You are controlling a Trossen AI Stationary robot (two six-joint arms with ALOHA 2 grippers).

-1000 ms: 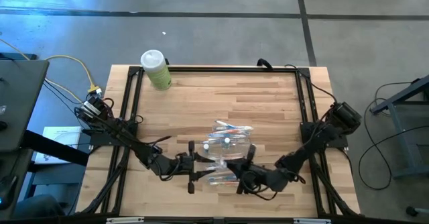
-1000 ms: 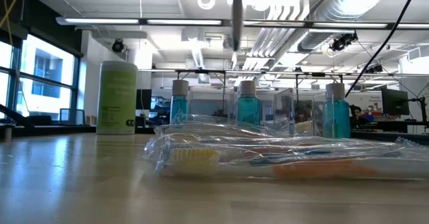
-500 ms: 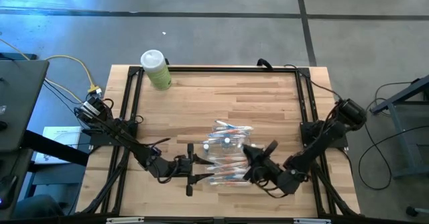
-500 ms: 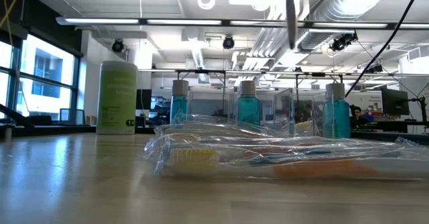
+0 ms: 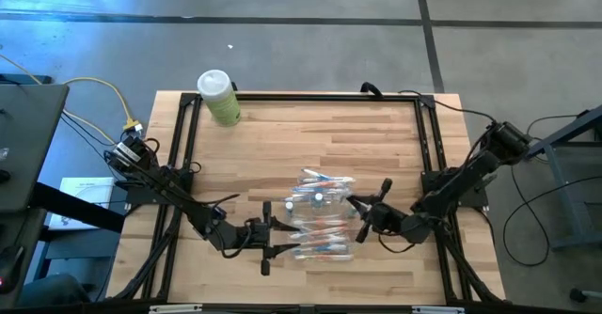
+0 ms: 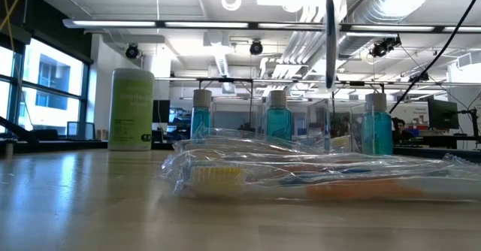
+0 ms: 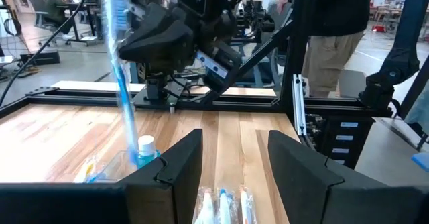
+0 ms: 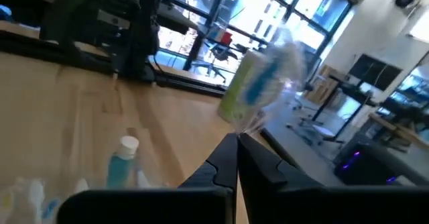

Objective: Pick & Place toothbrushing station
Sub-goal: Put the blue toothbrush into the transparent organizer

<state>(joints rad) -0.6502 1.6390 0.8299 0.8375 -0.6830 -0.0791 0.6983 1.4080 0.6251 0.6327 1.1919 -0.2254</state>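
A pile of slim toothbrushes in clear plastic [image 5: 322, 239] [image 6: 316, 177] lies on the wooden table [image 5: 376, 145] near its front edge. Small teal bottles with white caps [image 6: 278, 117] stand just behind it. My left gripper [image 7: 231, 163] [image 5: 282, 234] stands open and level at the pile's left side, with toothbrush ends [image 7: 221, 207] showing below its gap. My right gripper [image 5: 357, 208] [image 8: 236, 147], at the pile's right side, is shut on a blue-and-white toothbrush [image 7: 122, 76] [image 6: 329, 33]. My right gripper pinches the toothbrush's shaft [image 7: 119, 49] between its two fingers, partway along its length. The fingers come level from the table's right side and lie across the brush. The brush stands nearly upright, sticking out above and below the fingers, clear of the table and the pile.
A larger pale green bottle with a white cap [image 5: 218, 96] [image 6: 131, 108] stands at the far left corner. A black frame [image 5: 301, 96] runs around the table's edges. Bare wood lies between the pile and the far edge. A person [image 7: 335, 29] stands beyond the table.
My right gripper has drawn back from over the pile's near right end toward the table's right and far side, rolling its wrist. The toothbrush went with it, staying upright and clear of the table.
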